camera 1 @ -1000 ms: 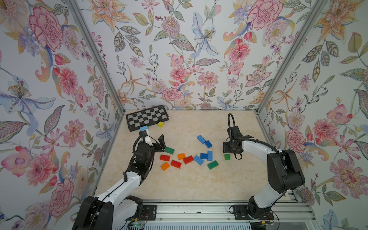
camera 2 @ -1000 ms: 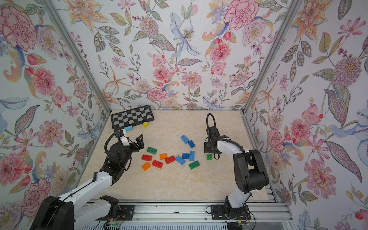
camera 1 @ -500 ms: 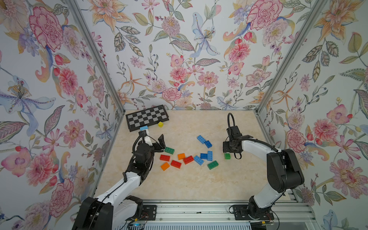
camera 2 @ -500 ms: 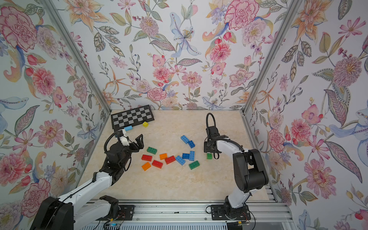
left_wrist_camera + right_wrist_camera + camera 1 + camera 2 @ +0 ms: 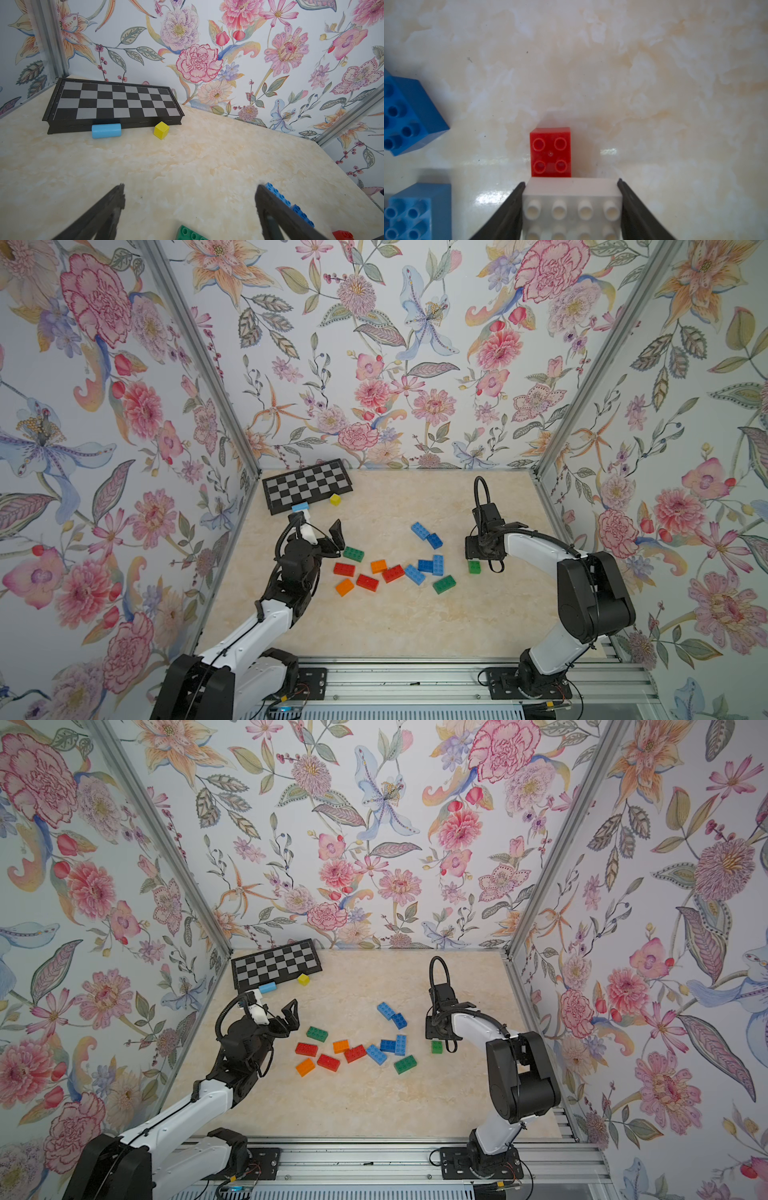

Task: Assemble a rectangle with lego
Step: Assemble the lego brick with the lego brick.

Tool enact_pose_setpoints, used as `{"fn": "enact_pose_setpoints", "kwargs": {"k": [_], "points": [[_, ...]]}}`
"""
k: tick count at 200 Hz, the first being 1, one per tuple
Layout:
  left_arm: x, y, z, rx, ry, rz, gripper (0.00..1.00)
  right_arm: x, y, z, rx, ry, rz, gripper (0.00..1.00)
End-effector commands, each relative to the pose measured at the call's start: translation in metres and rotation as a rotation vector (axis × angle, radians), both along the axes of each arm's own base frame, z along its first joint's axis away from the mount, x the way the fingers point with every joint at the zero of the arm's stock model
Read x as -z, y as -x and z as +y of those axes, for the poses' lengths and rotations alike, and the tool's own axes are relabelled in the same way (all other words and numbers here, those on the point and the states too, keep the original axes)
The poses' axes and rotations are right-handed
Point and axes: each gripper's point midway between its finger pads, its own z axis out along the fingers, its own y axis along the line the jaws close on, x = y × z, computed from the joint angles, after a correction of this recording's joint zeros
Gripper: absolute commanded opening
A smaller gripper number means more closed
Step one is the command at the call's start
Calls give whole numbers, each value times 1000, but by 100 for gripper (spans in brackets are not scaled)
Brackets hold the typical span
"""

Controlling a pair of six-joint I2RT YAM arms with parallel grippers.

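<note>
Right pincer (image 5: pixel 571 182) grips a white brick (image 5: pixel 572 205) by its short ends, with a black finger pressed against each end. Just past the white brick's edge, a small red brick (image 5: pixel 550 152) lies studs-up on the counter (image 5: pixel 591 72); I cannot tell whether the two touch. Two blue bricks (image 5: pixel 411 116) lie off to one side in that wrist view. In both top views this pincer (image 5: pixel 482 549) points down over the counter's right part, with a small green brick (image 5: pixel 474 566) just beside it.

Left pincer (image 5: pixel 190 187) is spread wide and holds nothing. It hovers near a green brick (image 5: pixel 353 553) at the left end of a loose scatter (image 5: pixel 393 573) of red, orange, blue and green pieces lying at odd angles mid-counter. A chessboard (image 5: pixel 307 485) sits in the far left corner, with a light blue block (image 5: pixel 300 507) and a yellow cube (image 5: pixel 335 499) at its near edge.
</note>
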Motion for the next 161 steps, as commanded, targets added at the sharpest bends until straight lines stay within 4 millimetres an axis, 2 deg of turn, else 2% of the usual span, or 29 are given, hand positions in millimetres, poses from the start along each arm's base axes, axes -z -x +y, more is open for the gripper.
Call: {"fn": "enact_pose_setpoints", "kwargs": {"k": [1, 97, 161], "points": [[-8, 1, 2, -14, 14, -22, 99, -2, 12, -5, 15, 23, 19, 35], [-8, 3, 2, -12, 19, -22, 99, 4, 16, -11, 37, 38, 37, 35], [-10, 2, 2, -13, 21, -25, 99, 8, 21, -13, 39, 42, 50, 31]]}}
